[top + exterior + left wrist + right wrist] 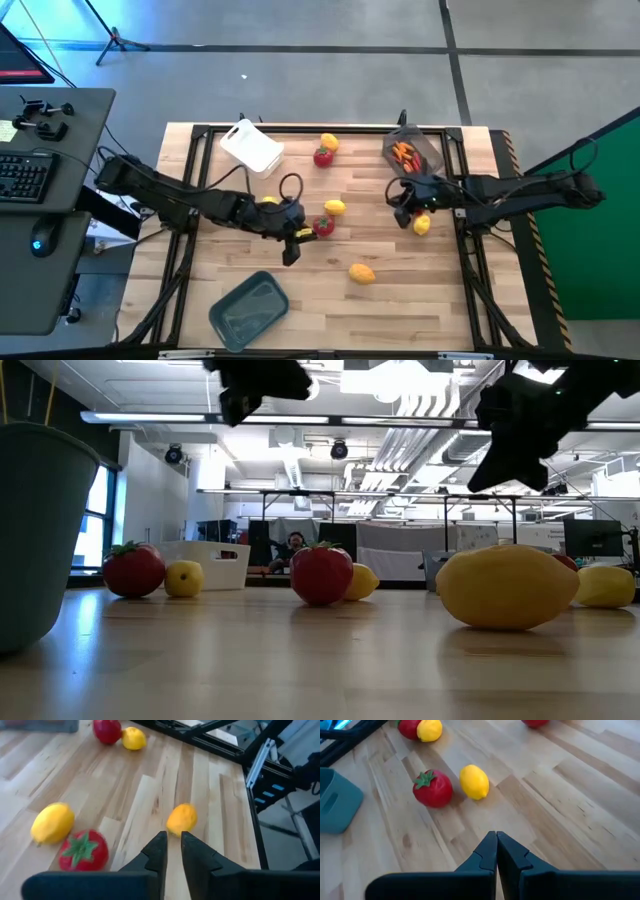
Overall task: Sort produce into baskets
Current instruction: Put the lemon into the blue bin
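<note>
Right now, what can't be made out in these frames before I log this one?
- White basket: its inside is too small to read in the high view; the low view shows only its wall.
- Dark basket: its orange pieces are too small to count.
- Grey-blue basket: cut off by the low view's left edge.
- Both arms: cut off by the low view's top edge.

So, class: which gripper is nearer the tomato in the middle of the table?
Left. The left gripper hovers right beside the tomato; the right gripper sits farther off, toward the dark basket.

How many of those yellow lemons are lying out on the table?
4 in plain sight: one by the far edge, one mid-table, one near the front, one under the right arm. A yellow patch behind the left arm may be another.
</note>
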